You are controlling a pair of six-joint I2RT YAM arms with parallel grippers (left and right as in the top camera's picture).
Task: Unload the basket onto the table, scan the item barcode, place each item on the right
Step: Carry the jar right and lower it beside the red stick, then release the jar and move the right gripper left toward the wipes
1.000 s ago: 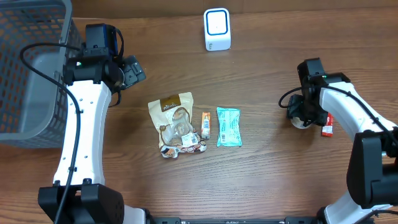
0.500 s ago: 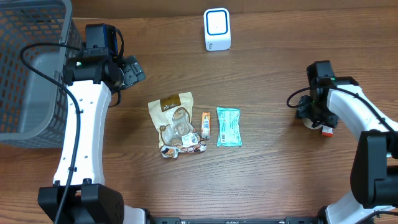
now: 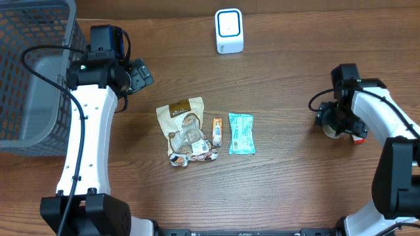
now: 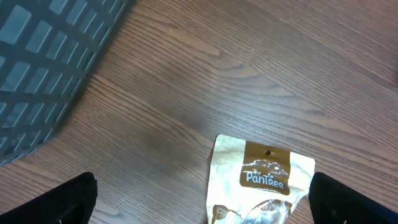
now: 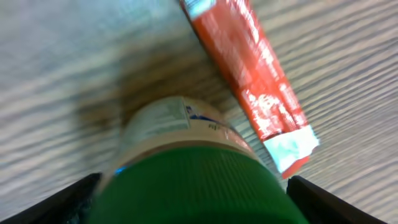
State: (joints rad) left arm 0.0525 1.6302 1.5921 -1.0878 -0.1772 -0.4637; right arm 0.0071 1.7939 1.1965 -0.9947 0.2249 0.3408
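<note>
Right wrist view: I am holding the right gripper spread around the green-capped bottle, standing on the tabletop beside a red sachet. Closing off-centre risks tipping it or snagging the sachet.

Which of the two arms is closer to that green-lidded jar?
Right. The right end effector hangs over the green-lidded jar, fingers either side; the left end effector is far across the table, beside the basket.
</note>
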